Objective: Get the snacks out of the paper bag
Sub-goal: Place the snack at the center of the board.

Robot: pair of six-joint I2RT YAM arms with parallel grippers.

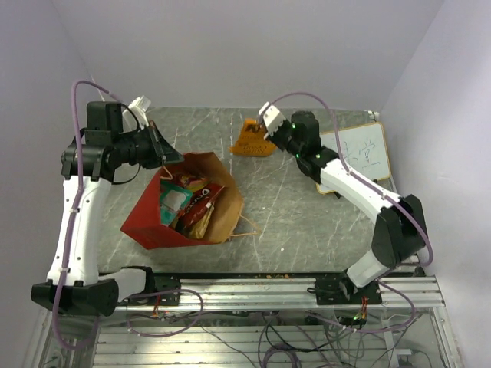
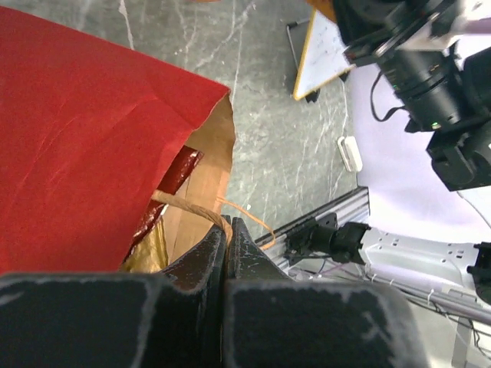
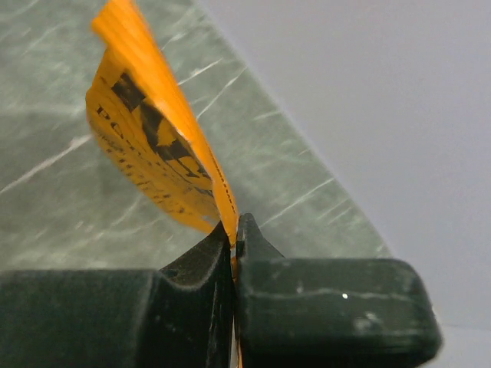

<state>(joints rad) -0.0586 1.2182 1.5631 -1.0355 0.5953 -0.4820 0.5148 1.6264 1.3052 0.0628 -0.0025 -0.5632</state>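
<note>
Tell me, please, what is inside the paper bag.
In the mouth of the paper bag lie a red packet, a teal-white packet and a yellow-brown packet. Anything beneath them is hidden.

One paper bag lay on the bench. At least three packets showed in its mouth, the full count hidden. One orange packet was outside. One whiteboard sat by the right edge.

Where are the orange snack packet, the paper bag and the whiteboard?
orange snack packet (image 3: 153, 161), right wrist view, printed face.
paper bag (image 1: 146, 220), top external view, red outer side.
whiteboard (image 1: 364, 149), top external view, white writing surface.
</note>
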